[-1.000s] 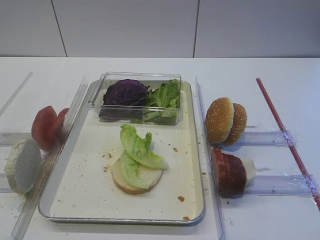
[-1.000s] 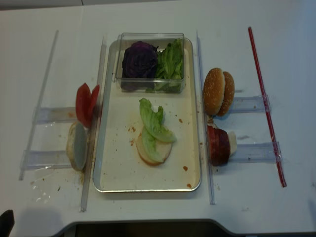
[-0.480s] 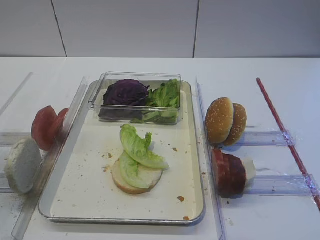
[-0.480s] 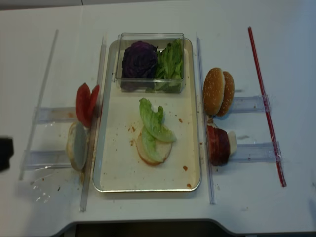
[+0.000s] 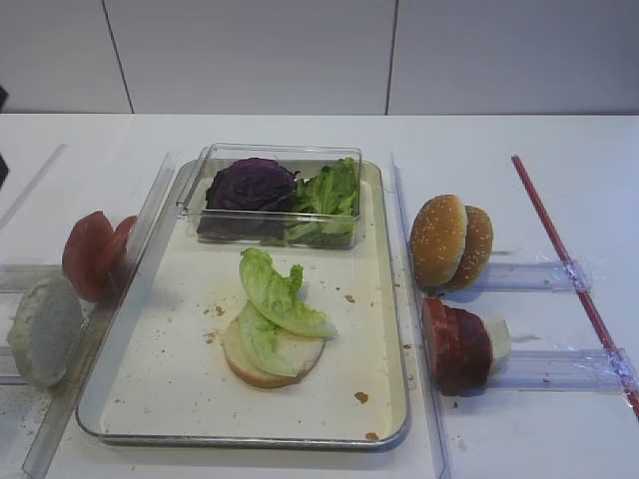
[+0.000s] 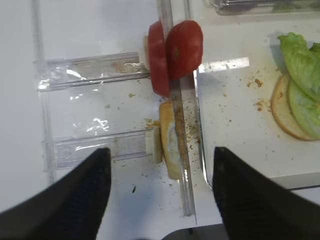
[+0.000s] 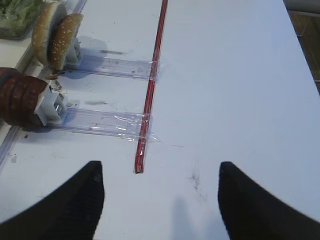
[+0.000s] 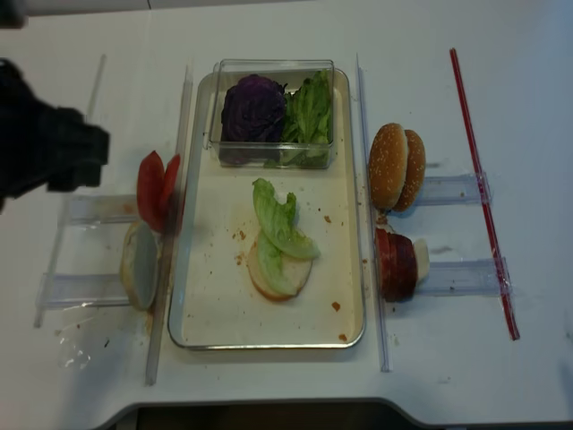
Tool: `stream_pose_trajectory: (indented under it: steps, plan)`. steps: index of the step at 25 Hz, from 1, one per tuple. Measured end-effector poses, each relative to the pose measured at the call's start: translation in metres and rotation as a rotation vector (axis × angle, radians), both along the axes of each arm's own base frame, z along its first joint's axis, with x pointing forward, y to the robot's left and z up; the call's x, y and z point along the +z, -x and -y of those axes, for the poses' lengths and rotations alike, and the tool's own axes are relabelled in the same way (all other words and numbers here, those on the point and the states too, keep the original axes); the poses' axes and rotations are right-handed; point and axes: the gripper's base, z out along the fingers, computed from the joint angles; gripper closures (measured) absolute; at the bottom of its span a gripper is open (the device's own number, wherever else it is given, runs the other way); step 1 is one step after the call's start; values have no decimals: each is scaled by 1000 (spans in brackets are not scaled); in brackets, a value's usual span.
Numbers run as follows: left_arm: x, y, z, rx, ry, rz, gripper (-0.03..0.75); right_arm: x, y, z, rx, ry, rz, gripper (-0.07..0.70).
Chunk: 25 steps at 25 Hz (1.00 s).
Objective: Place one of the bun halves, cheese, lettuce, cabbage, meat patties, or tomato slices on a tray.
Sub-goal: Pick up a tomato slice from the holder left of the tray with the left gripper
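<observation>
The tray point(image 5: 170, 384) lies mid-table. On it a pale bottom bun half point(image 5: 290, 361) carries lettuce point(image 5: 272, 289). A clear box point(image 5: 270, 232) at the tray's far end holds cabbage point(image 5: 250, 185) and more lettuce point(image 5: 331, 190). Tomato slices point(image 6: 176, 50) and a pale bun half point(image 6: 169, 142) stand on edge left of the tray. My left gripper point(image 6: 160, 150) hangs open above that bun half, holding nothing. Sesame bun halves point(image 5: 451, 239) and meat patties point(image 5: 454, 344) stand to the right. My right gripper point(image 7: 160, 164) is open over bare table. I cannot pick out cheese.
Clear plastic rails point(image 8: 166, 296) flank both long sides of the tray, with taped holders point(image 7: 105, 122) under the food. A red strip point(image 7: 150, 95) runs along the right. A white block point(image 7: 50, 107) backs the patties. My left arm point(image 8: 49, 148) is above the far left.
My left arm has travelled from the near left corner up along the left side to the far left, its gripper staying open. The food and tray have not moved.
</observation>
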Motion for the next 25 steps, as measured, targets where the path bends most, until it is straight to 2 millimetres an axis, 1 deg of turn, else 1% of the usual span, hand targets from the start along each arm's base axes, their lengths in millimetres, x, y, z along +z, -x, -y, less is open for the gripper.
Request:
stream_pose_trajectory:
  steps: [5,9,13,16,20,25]
  plan:
    - [-15,-28,28,-55,-6,-79,291,0,0,0,0,0,0,132]
    - [-27,-44,45,-82,-15,-128,291,0,0,0,0,0,0,132]
    - [-34,-57,61,-107,-22,-154,291,0,0,0,0,0,0,132]
    - [-40,-70,73,-130,-34,-167,291,0,0,0,0,0,0,132]
    - [-46,-91,81,-121,-82,-161,291,0,0,0,0,0,0,132]
    - [-68,-111,83,-117,-165,-193,291,0,0,0,0,0,0,132]
